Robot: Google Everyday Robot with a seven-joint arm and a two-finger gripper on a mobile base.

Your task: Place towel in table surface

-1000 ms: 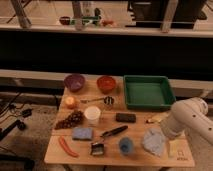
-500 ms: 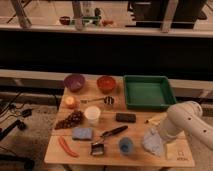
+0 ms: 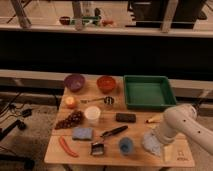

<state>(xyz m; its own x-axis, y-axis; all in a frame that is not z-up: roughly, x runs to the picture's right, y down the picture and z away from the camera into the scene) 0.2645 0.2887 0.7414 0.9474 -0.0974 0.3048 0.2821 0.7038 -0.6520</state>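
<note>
The towel (image 3: 149,144) is a pale, crumpled cloth lying on the wooden table (image 3: 107,111) near its front right corner. My white arm reaches in from the right. Its end, with the gripper (image 3: 159,137), is down at the towel's right side, touching or just above it. The arm covers one of the fingers and part of the towel.
A green tray (image 3: 148,93) stands at the back right. Purple bowl (image 3: 74,82) and orange bowl (image 3: 106,83) stand at the back. White cup (image 3: 92,114), black block (image 3: 125,117), brush (image 3: 112,133), blue sponge (image 3: 82,133) and blue cup (image 3: 126,145) fill the middle and front.
My arm has shifted a little to the left and lower over the towel. The towel and the other objects have not moved.
</note>
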